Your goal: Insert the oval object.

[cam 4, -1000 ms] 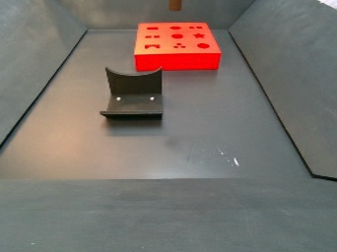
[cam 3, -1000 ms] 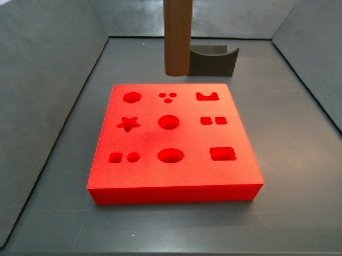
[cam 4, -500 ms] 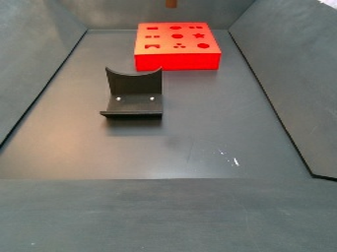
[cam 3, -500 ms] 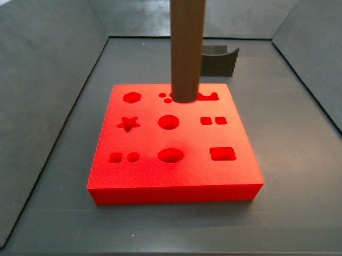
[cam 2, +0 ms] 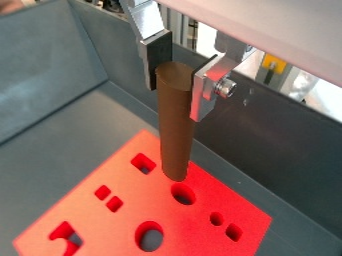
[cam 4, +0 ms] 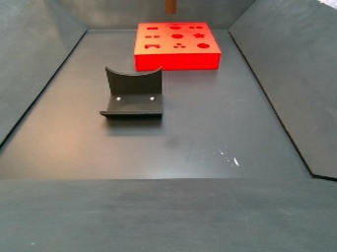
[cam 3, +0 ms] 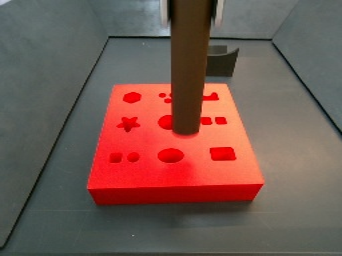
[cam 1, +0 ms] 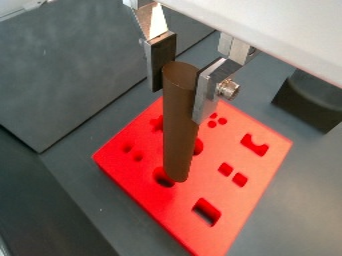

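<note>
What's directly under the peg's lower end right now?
The gripper holds the oval object upright over the red board. In both wrist views its tip sits near the round cutouts; the peg itself hides the spot below, so contact is unclear.

The gripper (cam 1: 183, 62) has flat, bright silver metal fingers (cam 1: 213, 85) with dark matt pads. Clamped between them, the oval object (cam 1: 177, 125) looks smooth, matt brown. Below it, the red board (cam 1: 254, 193) seems matt plastic; the dark grey worktop (cam 4: 198, 128) shows a faint sheen.
</note>
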Controlling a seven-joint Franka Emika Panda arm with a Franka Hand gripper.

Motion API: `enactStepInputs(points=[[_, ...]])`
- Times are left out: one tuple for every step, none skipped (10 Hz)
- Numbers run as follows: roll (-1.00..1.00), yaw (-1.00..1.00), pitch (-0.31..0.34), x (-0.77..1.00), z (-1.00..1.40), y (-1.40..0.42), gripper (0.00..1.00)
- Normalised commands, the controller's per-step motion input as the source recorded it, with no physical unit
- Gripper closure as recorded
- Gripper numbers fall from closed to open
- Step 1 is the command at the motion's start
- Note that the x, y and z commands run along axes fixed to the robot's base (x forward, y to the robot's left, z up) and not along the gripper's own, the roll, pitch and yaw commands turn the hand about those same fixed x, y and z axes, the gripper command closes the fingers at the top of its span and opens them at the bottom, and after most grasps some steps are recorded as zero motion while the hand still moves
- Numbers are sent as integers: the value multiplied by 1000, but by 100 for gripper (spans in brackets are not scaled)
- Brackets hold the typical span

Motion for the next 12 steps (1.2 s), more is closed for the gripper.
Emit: enactStepInputs(points=[[0, 0, 0, 0, -34, 0, 100], [64, 9, 0, 0, 0, 0, 100], [36, 0, 0, 0, 0, 0, 100], [9, 0, 0, 0, 0, 0, 100], [279, 0, 106, 106, -34, -114, 100], [319, 0, 104, 83, -57, -126, 100], [0, 0, -4, 0, 0, -57, 100], [379, 0, -34, -31, 0, -74, 100], [500, 23, -44, 0, 0, -49, 100], [500, 31, 0, 14, 0, -6, 100], [307, 0, 0, 0, 0, -31, 100], [0, 0, 0, 0, -60, 0, 100]])
